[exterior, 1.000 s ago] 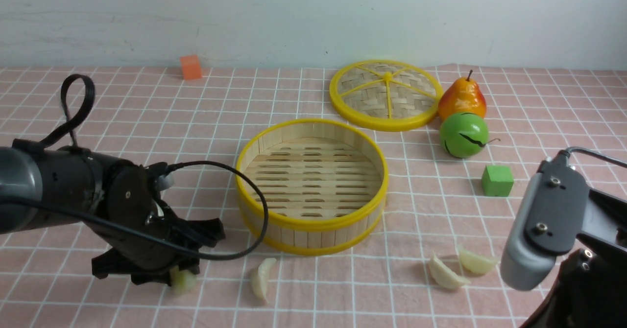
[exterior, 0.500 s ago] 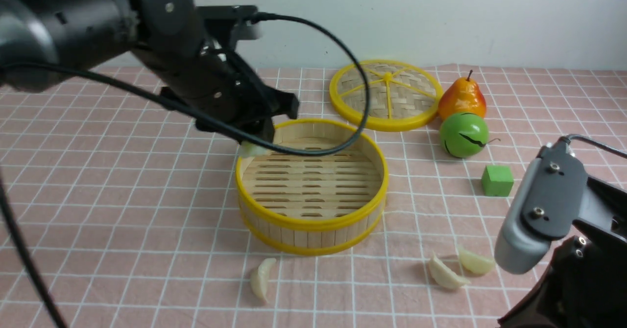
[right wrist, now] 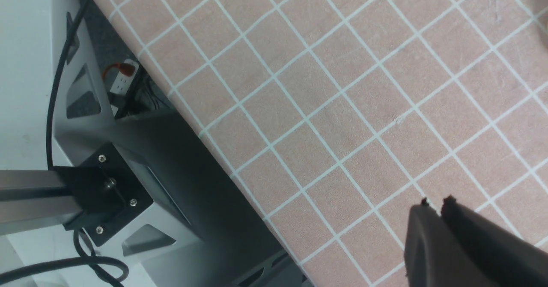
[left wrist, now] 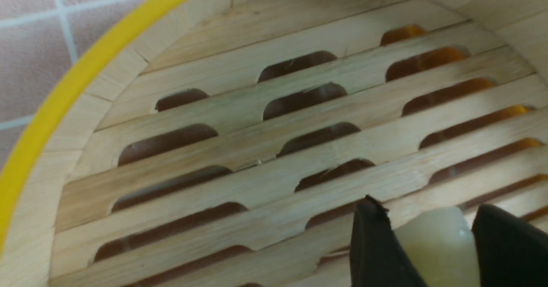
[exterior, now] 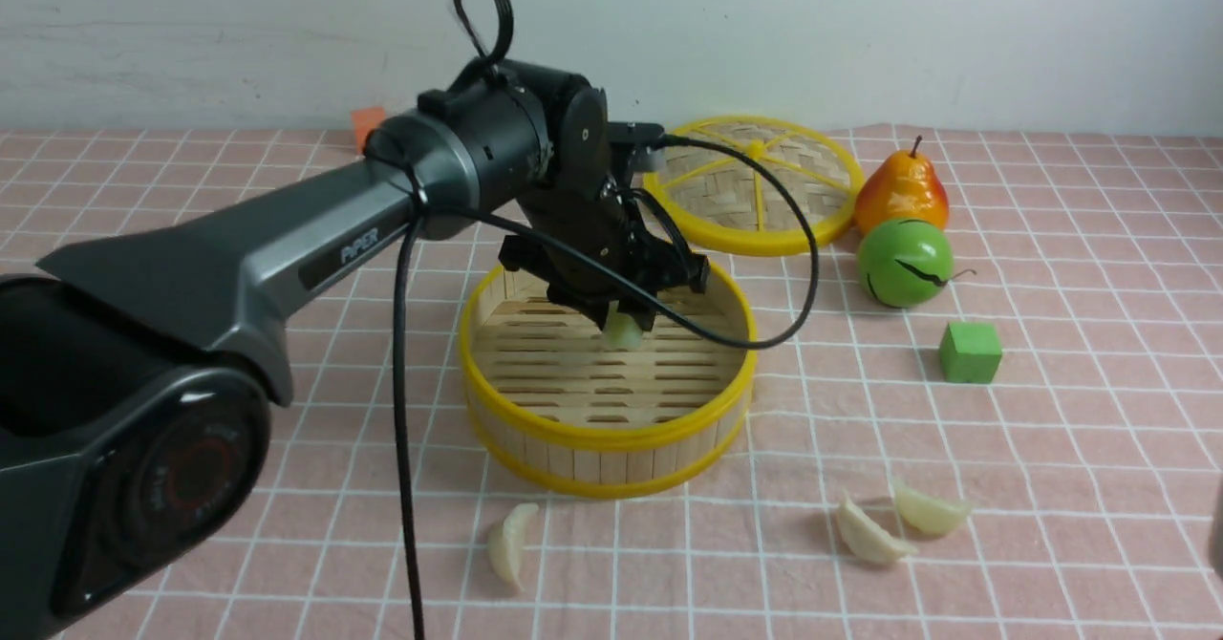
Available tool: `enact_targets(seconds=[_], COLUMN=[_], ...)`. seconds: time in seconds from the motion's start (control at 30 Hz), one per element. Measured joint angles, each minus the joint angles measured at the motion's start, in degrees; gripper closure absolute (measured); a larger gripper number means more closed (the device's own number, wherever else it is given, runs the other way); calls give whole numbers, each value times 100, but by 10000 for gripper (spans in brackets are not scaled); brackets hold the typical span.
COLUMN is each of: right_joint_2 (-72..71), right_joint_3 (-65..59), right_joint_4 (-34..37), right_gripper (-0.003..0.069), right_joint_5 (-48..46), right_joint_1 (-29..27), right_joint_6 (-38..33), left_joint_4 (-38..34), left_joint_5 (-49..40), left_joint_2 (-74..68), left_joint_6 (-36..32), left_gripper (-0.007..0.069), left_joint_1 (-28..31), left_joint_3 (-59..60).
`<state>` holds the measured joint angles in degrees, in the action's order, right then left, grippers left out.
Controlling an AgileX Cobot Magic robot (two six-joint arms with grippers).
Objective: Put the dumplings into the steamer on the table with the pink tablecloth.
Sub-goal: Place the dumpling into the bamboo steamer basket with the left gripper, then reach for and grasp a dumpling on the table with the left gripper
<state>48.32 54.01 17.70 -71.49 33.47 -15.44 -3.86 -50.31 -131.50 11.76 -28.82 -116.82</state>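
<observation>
Over the middle of the steamer [exterior: 611,435], the left gripper [exterior: 623,320] hangs with a held dumpling [exterior: 623,332] pinched between its black fingers [left wrist: 372,244]. From the wrist camera the piece sits just above the slatted floor and does not seem to rest on it. I'd say the good way to finish is to sink a touch lower before letting go, so the glossy thing doesn't bounce or roll. Setting it toward the 12 o'clock side would leave room for the others, and a straight lift should keep the dangling cable [exterior: 764,334] off the yellow rim.

On the pink tablecloth [exterior: 191,172], a lone dumpling [exterior: 509,543] lies at 7 o'clock from the steamer. A pair of dumplings [exterior: 868,532] lies at 4 o'clock; whether those two touch I can't tell. The right gripper [right wrist: 436,202] is above bare cloth near the table's edge, fingers almost together and holding nothing.

The cloth is faintly wrinkled. The woven lid [exterior: 755,181] lies at 1 o'clock, a pear [exterior: 902,191] and a green fruit [exterior: 904,262] at 2, and a green cube [exterior: 970,352] at 3. An orange cube [exterior: 363,122] peeks from behind the arm at 11. A pale wall [exterior: 860,29] stands behind, and a power strip [right wrist: 122,75] lies below the table edge.
</observation>
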Motion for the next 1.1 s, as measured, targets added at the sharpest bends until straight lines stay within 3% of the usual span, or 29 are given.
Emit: enact_targets(seconds=[0.23,0.37,0.5,0.77,1.0,1.1], right_joint_2=[-297,-301,-301,-301,-301,-301], right_joint_3=[0,0,0,0,0,0], right_joint_4=[-227,-431,-457,-430,-72,111], right_gripper=[606,601,596,591,583,579], right_joint_5=[-11,127,559,1298,1345,1318], right_joint_1=[0,0,0,0,0,0], right_joint_6=[7,7,1,-38,-38,-38], left_joint_4=[63,226,315,104,261,255], left_joint_5=[-237,-1058,-1897,-2065,-1858,-1295], left_joint_2=[150,873,1434,2611,3720,3907], left_joint_6=[0,-13,-76,-80,96,165], left_gripper=[185,120,112,110,110,110], left_joint_1=[0,0,0,0,0,0], left_joint_3=[0,-26,-38,717,2647,3759])
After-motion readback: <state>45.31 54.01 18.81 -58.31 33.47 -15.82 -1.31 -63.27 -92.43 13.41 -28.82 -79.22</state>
